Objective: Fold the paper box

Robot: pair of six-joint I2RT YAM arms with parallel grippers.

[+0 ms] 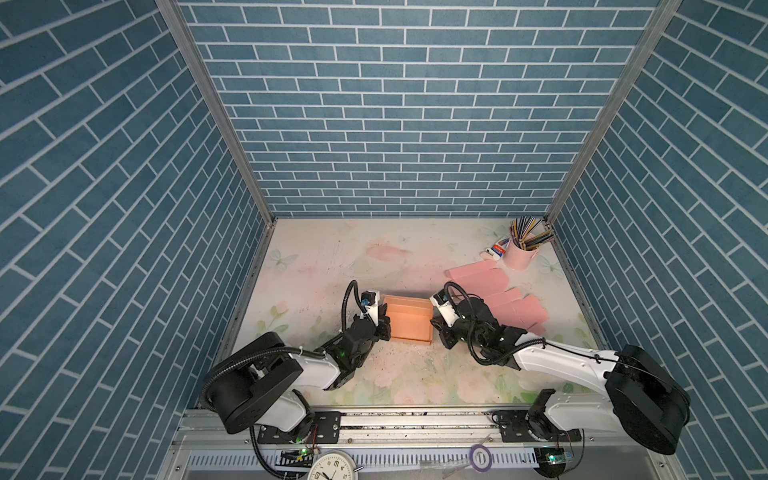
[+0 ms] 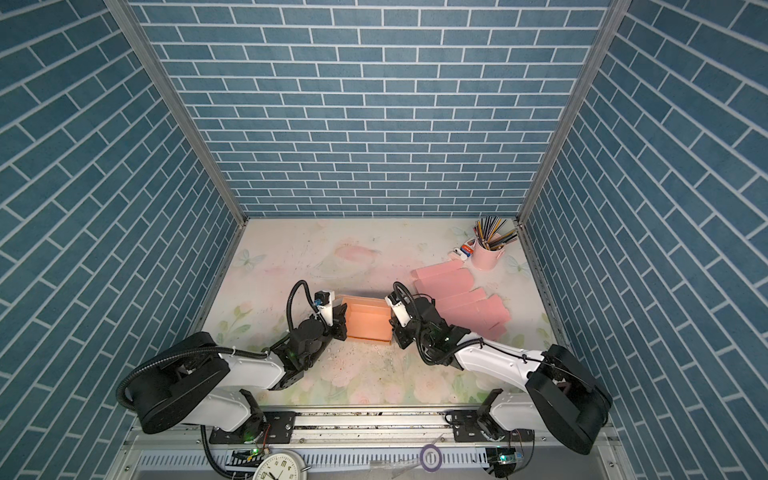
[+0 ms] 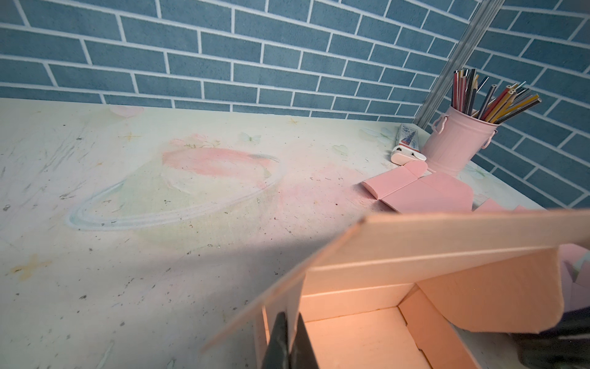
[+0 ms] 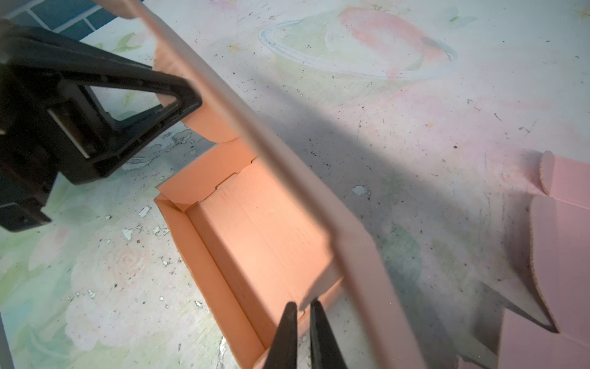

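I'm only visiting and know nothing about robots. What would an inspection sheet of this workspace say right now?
Surface: floral table, scuffed and specked with bits.
Job's things: paper box half folded, rear flap raised, between the two hands; flat pink blanks piled to its right.
Clutter: pink pencil cup and small tube in the far right corner; clock and purple tape ring by the front rail.
Hands: left hand shut on one side tab of the raised flap; right hand shut on the opposite tab.
Cables: black hoses loop above both wrists, clear of the box.
Surroundings: blue brick-pattern walls on three sides.
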